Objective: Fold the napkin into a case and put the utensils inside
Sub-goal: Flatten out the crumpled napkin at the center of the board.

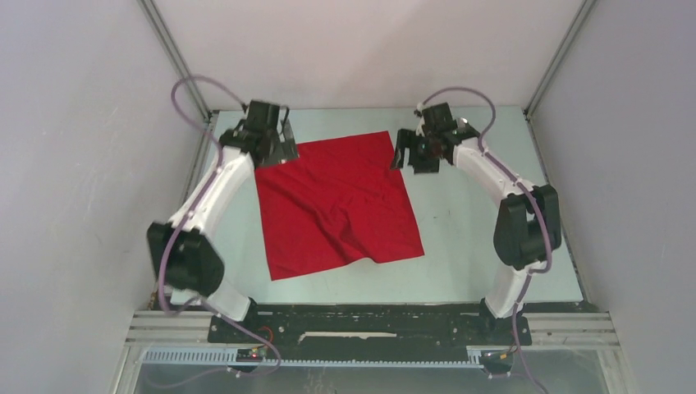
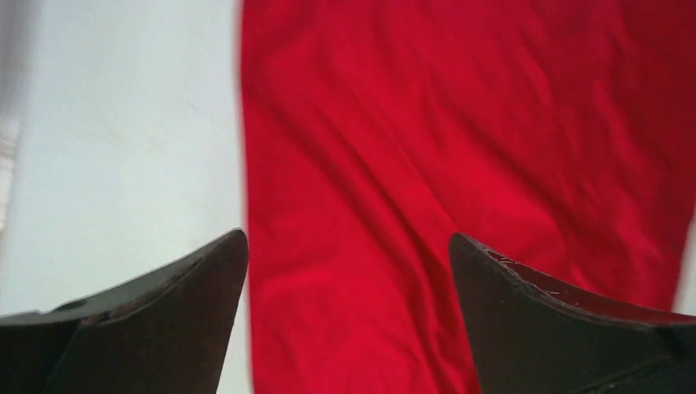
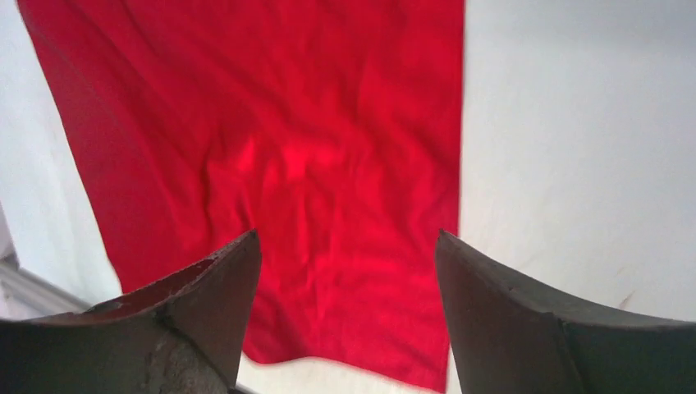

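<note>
Found napkin [image 1: 336, 205] lying open, rumpled, mid-surface [image 1: 476, 246]; not yet folded. Left tool [image 2: 349, 236] spread wide, empty, over far-left corner. Right tool [image 3: 346, 234] likewise wide, empty, just beside far-right corner. Risks: gripping off-corner or unevenly, dragging existing wrinkles into fold; likely result a skewed, lopsided case.

Wrinkled red cloth napkin [image 1: 336, 205], faint sheen.
</note>
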